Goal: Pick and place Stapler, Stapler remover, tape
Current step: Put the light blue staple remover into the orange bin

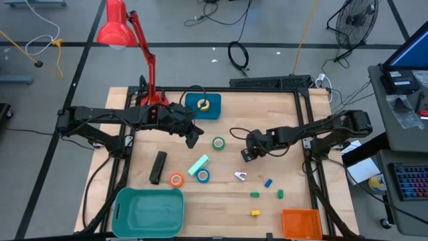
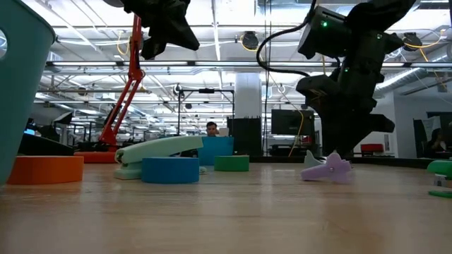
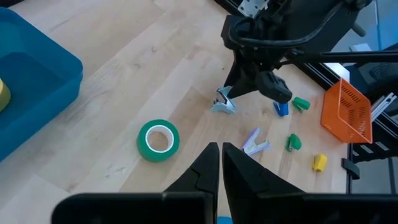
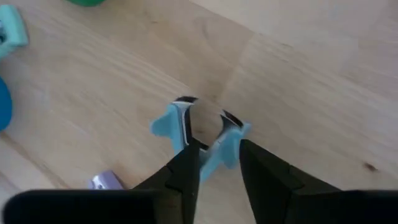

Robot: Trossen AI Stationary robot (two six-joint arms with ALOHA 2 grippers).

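Closing in on a light-blue staple remover: right gripper is low over the middle of the wooden surface, jaws part open and straddling the remover's hinge end, one finger on each side. Not clamped as far as I can see; remover looks to sit on the wood, so I read this as the squeeze before a lift. Straddling the narrow hinge makes sense, since the winged end is too wide for the jaws at their current opening.

Left gripper hangs above the surface near the blue tray, jaws shut, holding nothing, apparently waiting.

Outward from there:
- second, lilac staple remover just toward the front edge from the right gripper
- green tape roll between the two grippers
- blue tape roll touching the mint-green stapler, orange tape roll beside them
- black stapler lying flat, left of the rolls, untouched
- teal bin at front left, orange basket at front right: likely drop spots.

Risk: hinge grip may let the remover pivot when lifted.
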